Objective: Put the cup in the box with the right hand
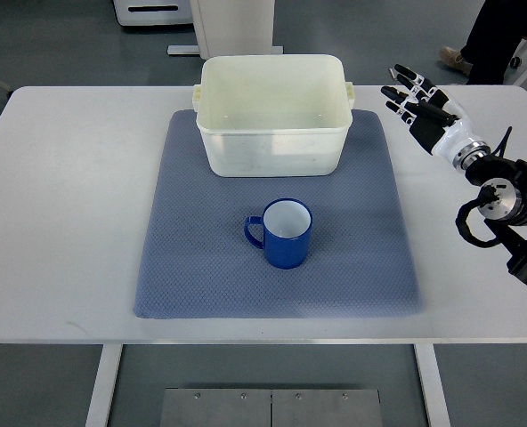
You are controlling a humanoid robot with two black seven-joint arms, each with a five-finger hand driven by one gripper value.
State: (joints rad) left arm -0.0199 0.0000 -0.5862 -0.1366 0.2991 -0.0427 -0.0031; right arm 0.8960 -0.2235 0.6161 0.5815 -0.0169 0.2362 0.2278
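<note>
A blue cup (285, 233) with a white inside stands upright on the blue-grey mat (192, 258), its handle pointing left. Behind it, at the mat's far edge, sits a cream plastic box (274, 147), with nothing inside. My right hand (415, 96) hovers over the table at the far right, beside the box's right end and well away from the cup. Its fingers are spread and hold nothing. The left arm does not show.
The white table (59, 196) ends at a front edge just below the mat. A person's dark leg and shoe (477, 44) stand beyond the far right corner. White equipment (201, 22) stands on the floor behind the table.
</note>
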